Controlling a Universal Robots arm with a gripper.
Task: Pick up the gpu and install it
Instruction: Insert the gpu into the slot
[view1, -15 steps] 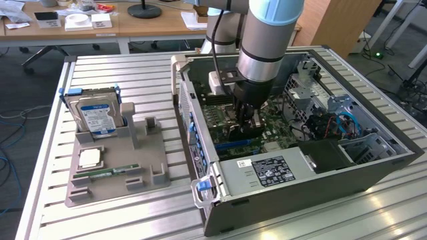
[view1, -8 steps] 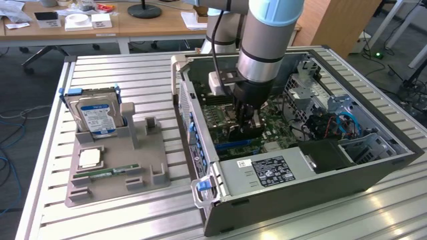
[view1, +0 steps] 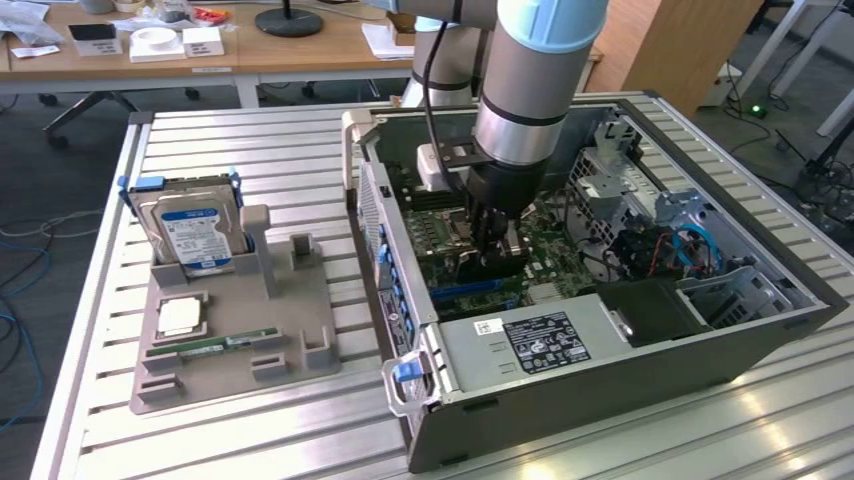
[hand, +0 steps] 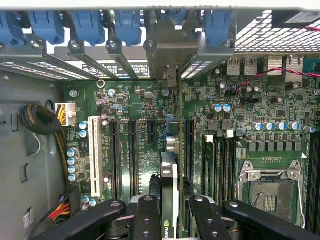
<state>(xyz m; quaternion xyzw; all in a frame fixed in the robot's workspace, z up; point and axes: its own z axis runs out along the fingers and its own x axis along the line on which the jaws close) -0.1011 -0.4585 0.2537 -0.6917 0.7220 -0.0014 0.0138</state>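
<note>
Gripping the gpu (hand: 169, 180) by its two faces, the pincer (view1: 489, 250) is clenched inside the case (view1: 574, 385); the card stands edge-on between its fingers, over the motherboard (hand: 125, 100) slots. In the exterior view, the case lies at three o'clock from the tray (view1: 227, 350).

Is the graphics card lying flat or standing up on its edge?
On its edge. The gpu shows as a thin strip in the grip of the tool, upright over the motherboard.

Ext cam high over case (view1: 601, 392), wrist cam close, mobo (hand: 135, 102) shared
</note>
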